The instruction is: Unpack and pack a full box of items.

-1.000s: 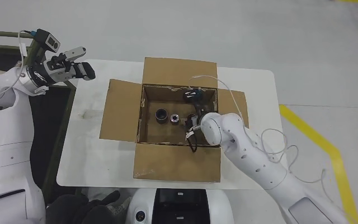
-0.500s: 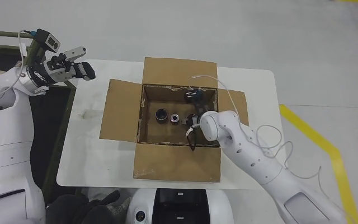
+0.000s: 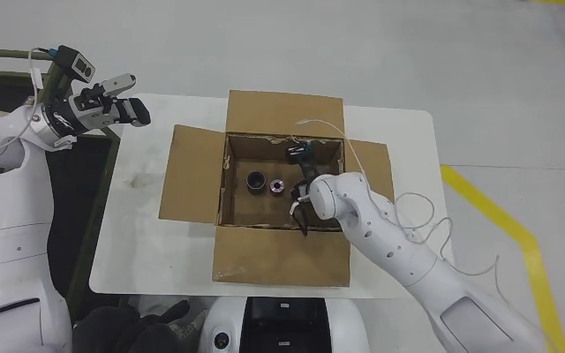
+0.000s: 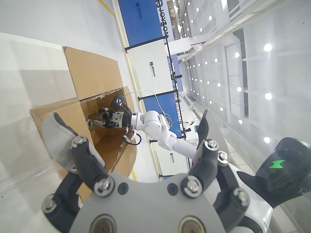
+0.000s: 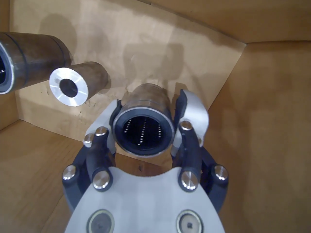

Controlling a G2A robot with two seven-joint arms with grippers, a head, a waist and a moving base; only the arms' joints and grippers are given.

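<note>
The fingers [image 5: 192, 112] of your right gripper [image 5: 150, 98] are closing around a metal bearing [image 5: 144, 132] inside the box [image 3: 190, 172], near its right wall, likely to lift it out, while the left gripper [image 3: 139, 97] hangs spread by the table's [image 3: 397, 123] far-left corner.

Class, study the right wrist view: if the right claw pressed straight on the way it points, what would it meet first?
The right claw is closing around a metal bearing. Straight beyond lies the floor of the cardboard box, so the bearing would probably press into that floor first. The gap is unclear.
</note>
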